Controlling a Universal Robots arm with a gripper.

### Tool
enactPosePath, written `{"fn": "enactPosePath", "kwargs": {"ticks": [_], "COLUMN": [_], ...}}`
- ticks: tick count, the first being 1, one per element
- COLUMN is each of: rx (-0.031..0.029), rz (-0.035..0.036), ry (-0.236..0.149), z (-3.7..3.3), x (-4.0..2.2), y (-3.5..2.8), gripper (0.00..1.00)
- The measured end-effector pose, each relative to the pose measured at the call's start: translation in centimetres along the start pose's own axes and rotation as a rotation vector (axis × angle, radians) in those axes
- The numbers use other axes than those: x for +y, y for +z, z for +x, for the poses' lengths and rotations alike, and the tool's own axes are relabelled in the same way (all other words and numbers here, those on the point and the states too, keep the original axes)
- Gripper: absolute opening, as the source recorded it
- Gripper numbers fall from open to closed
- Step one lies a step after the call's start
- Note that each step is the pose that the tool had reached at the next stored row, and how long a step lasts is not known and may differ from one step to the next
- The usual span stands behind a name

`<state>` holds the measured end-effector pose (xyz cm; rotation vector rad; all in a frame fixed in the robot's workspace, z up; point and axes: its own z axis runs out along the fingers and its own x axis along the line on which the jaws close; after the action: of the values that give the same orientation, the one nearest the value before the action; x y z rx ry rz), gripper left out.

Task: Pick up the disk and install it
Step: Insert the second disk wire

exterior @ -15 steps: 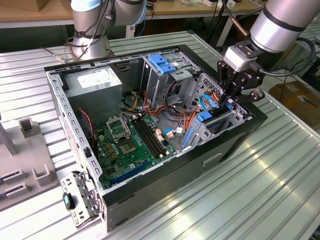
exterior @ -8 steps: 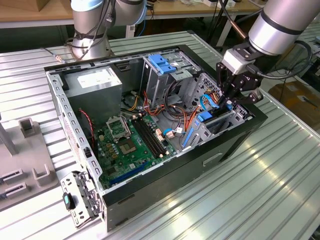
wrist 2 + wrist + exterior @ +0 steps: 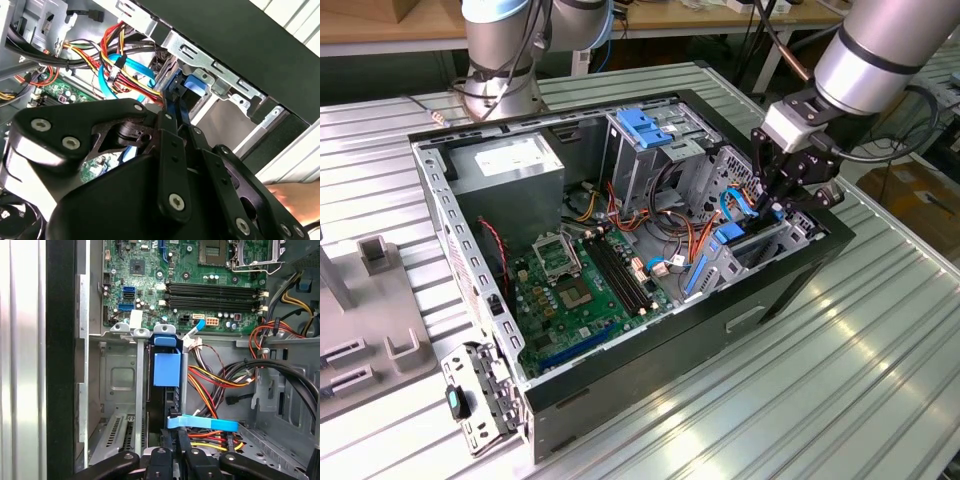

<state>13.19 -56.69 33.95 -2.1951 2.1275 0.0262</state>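
Ribbed metal desk carries the open computer case; the tool reaches into its drive bay, fingers nearly closed on the disk (blue-railed), standing edgewise in the slot.

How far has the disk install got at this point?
Pickup looks done: the disk stands on edge in the drive bay at the front of the computer case, blue rails showing. In hand: the gripper sits right over its top edge, seemingly shut on it. Left: whether the disk is fully seated cannot be judged.
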Motion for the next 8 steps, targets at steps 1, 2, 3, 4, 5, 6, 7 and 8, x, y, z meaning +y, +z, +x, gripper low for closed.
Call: {"fn": "enactPosePath", "kwargs": {"ticks": [1,2,3,4,5,6,7,8], "rx": [0.0002,0.0001,0.0,-0.0001,-0.0001,-0.0001,-0.0001,-0.0015], "rz": [-0.0001,-0.0001,-0.0001,-0.0001,-0.0001,-0.0001,-0.0001,0.0001], "ry": [0.0,0.0,0.0,0.0,0.0,0.0,0.0,0.0], "z": [0.01,0.01,0.01,0.01,0.01,0.01,0.01,0.0], "x": [0.0,0.0,0.0,0.0,0.0,0.0,0.0,0.0], "y": [0.05,0.06,0.07,0.08,0.08,0.08,0.08,0.13], "gripper": [0.16,0.16,0.16,0.16,0.16,0.16,0.16,0.18]}}
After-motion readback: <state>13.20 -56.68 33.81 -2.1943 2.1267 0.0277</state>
